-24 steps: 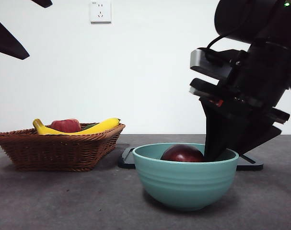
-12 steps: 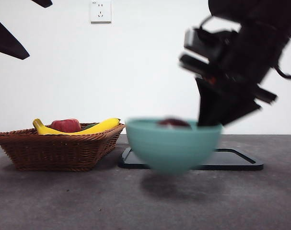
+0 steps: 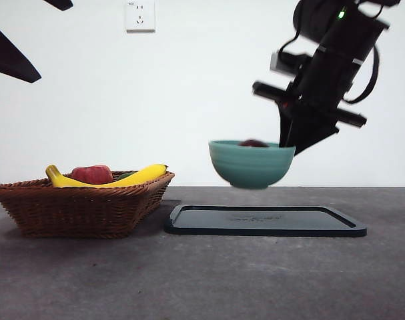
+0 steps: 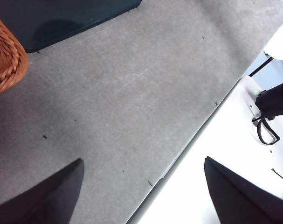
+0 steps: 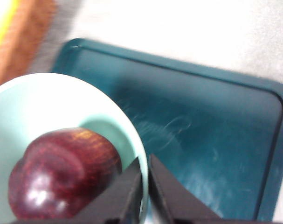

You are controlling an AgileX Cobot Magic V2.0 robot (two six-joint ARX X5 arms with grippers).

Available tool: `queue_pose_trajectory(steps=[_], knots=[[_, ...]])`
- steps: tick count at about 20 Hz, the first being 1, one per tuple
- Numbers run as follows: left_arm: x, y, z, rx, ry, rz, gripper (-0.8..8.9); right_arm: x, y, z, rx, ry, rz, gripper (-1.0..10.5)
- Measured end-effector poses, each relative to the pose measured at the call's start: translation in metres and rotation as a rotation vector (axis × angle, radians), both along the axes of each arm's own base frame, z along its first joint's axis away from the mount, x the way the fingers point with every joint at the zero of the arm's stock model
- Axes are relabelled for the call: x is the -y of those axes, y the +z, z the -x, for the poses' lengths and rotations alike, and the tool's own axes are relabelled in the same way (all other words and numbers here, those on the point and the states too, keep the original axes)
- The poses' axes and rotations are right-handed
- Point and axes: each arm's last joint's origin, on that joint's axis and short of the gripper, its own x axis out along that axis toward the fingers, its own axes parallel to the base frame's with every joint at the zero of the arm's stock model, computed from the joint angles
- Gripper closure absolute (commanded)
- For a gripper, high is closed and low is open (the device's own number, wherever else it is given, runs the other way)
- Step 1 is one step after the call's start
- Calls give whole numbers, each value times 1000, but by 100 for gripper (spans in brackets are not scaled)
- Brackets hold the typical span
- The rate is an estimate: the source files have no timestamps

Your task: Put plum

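Note:
The dark maroon plum lies inside the teal bowl; in the front view only its top shows above the bowl. My right gripper is shut on the bowl's rim and holds the bowl in the air above the dark tray. In the front view the right gripper comes down from the upper right. My left gripper is open and empty, high over the table's edge.
A wicker basket at the left holds a banana and a red apple-like fruit. The tray shows under the bowl in the right wrist view. The basket's corner shows in the left wrist view.
The right gripper has lifted the bowl with the plum off the table, up and away from the camera, over the tray. The left arm has not moved.

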Motion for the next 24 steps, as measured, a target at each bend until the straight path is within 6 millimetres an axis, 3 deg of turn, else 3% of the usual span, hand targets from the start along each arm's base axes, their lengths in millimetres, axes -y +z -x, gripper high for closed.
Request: queue_pose_trajectory(steps=[3, 6, 10, 12, 14, 16, 18, 24], knots=[[0, 0, 0, 0, 0, 0, 410, -4, -27, -22, -47, 0, 24, 940], [0, 0, 0, 0, 0, 0, 410, -4, -47, -29, -85, -6, 36, 939], [0, 0, 0, 0, 0, 0, 410, -2, -47, -31, -79, -12, 34, 916], [0, 0, 0, 0, 0, 0, 410, -2, -47, -31, -82, -12, 35, 781], [0, 0, 0, 0, 0, 0, 410, -1, -46, -30, -88, -12, 37, 772], [0, 0, 0, 0, 0, 0, 410, 1, -29, -24, -60, -12, 28, 770], [0, 0, 0, 0, 0, 0, 410, 6, 10, -8, 18, -10, 3, 769], [0, 0, 0, 0, 0, 0, 410, 37, 111, 88, 150, 68, 12, 769]])
